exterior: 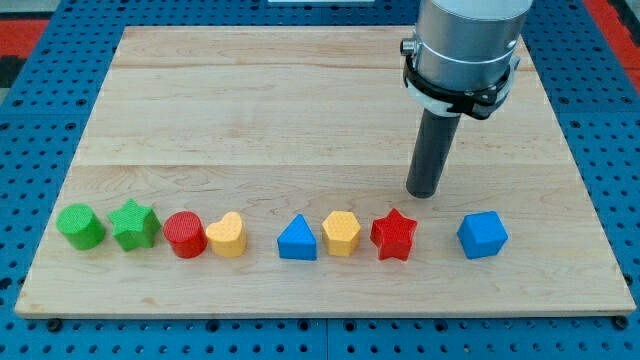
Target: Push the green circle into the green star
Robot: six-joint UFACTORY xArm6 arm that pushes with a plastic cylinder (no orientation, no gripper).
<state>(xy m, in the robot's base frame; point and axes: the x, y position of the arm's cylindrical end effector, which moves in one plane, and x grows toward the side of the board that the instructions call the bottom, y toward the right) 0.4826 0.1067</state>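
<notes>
The green circle [80, 226] sits at the view's far left of a row of blocks near the board's bottom edge. The green star [134, 224] stands just to its right, touching it or nearly so. My tip [424, 192] rests on the board far to the right of both, just above and to the right of the red star [394, 235]. The rod hangs from the arm's grey body at the view's top right.
The row continues rightward with a red circle [185, 235], a yellow heart [227, 236], a blue triangle [297, 239], a yellow hexagon [341, 233] and a blue cube [482, 235]. The wooden board [300, 100] lies on a blue pegboard.
</notes>
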